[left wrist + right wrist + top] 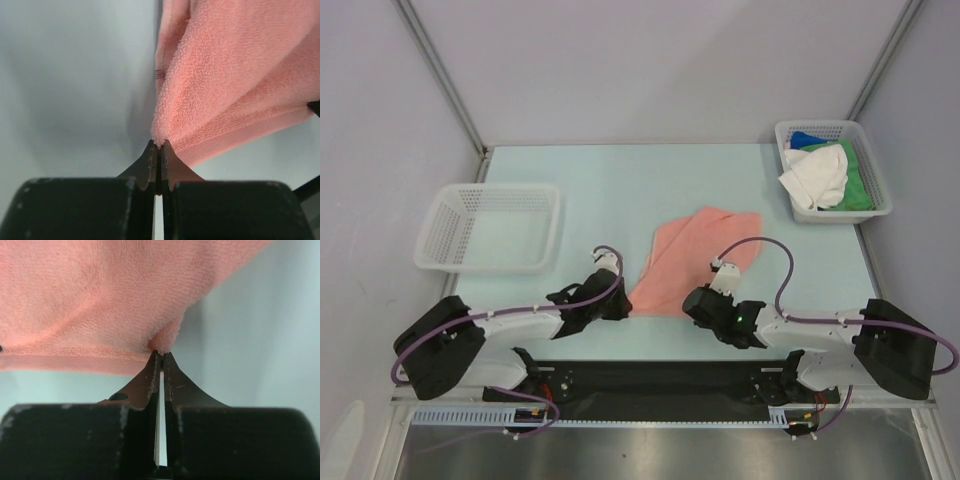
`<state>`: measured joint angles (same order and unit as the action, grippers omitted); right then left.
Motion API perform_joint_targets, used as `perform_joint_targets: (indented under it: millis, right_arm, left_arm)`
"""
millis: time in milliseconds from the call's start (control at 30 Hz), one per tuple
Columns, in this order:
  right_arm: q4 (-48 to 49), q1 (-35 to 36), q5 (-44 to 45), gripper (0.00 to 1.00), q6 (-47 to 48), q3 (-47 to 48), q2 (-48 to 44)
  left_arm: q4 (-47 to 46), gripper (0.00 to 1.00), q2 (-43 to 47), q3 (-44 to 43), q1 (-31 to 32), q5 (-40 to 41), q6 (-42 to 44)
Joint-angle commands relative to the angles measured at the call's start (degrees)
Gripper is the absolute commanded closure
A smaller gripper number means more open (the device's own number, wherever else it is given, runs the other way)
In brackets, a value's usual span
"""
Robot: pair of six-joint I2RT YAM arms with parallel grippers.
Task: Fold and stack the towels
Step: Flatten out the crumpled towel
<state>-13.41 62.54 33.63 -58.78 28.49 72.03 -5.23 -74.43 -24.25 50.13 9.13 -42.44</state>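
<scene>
Salmon towel point(695, 260): lies mid-table point(600, 180), loosely doubled with its layers fanned. Its long axis slants from near-left to far-right.
Left gripper point(618, 305): jaws pinched shut on the towel's near-left corner. The wrist view shows terry bunched right at the tips.
Right gripper point(692, 303): jaws closed on a small nip of the near-right edge.
Towel from the jaws: all the cloth lies on the far side of both pairs of tips. The near edge spans the short gap between them.
Nearer arm: both sit at the near edge; the far-right end lies closer to the right arm.
Likely step: probably carrying the held edge away from the arms to tidy or fold the towel along that slant.
Open room: bare table beyond the towel and to its left, toward the left basket point(430, 250).
Edges: the near table edge is close behind the grippers. The right basket point(880, 195), with the white towel point(815, 178), green towel point(860, 180) and blue towel point(805, 138), stands well apart, far right.
Risk: both pinches look shallow, so a corner could slip when lifted.
</scene>
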Motion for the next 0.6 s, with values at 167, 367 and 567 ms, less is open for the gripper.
perform_joint_targets:
  millis: [167,367,567]
  right_arm:
    - [-22.9,3.1,10.8,1.0,3.2,16.4,-16.1]
    - [-23.0,5.2,5.9,1.0,22.5,32.7,-22.6]
    - [-23.6,13.9,5.8,1.0,36.1,52.4,-20.6]
  left_arm:
    - [22.3,1.0,21.7,-13.6,0.7,5.6,6.1]
    - [30.3,1.0,31.3,-28.9,6.3,7.9,15.8]
    - [29.9,1.0,33.5,-45.9,15.2,8.2,25.2]
